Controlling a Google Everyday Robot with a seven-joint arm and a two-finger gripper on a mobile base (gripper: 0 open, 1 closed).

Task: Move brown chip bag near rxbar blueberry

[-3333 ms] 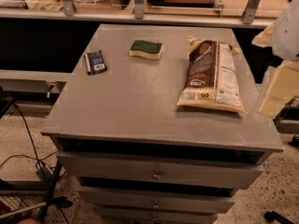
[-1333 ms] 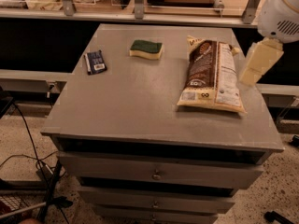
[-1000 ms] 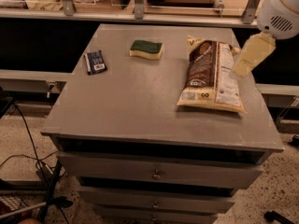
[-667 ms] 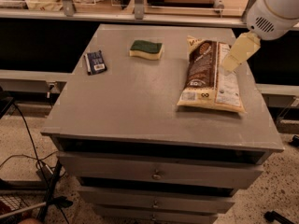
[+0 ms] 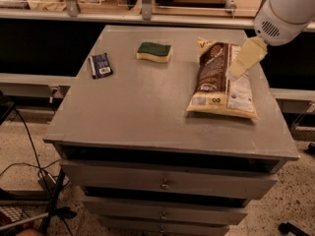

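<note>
The brown chip bag [image 5: 215,80] lies flat on the right side of the grey cabinet top [image 5: 138,107], long axis running front to back, white label panel toward the right. The rxbar blueberry [image 5: 101,65] is a small navy wrapper lying at the far left of the top, well apart from the bag. My gripper [image 5: 236,70] hangs from the white arm [image 5: 283,9] at the upper right and hovers over the bag's right edge, about halfway along it. It holds nothing that I can see.
A green-topped yellow sponge [image 5: 154,51] lies at the back middle, between the bar and the bag. The cabinet has drawers [image 5: 165,183] below. A shelf with items runs behind the cabinet. Cables and a stand [image 5: 49,200] lie on the floor at the left.
The arm has swung in from the right side, and the gripper has moved left from beside the cabinet's edge to over the bag's right edge. The bag, bar and sponge have not moved.
</note>
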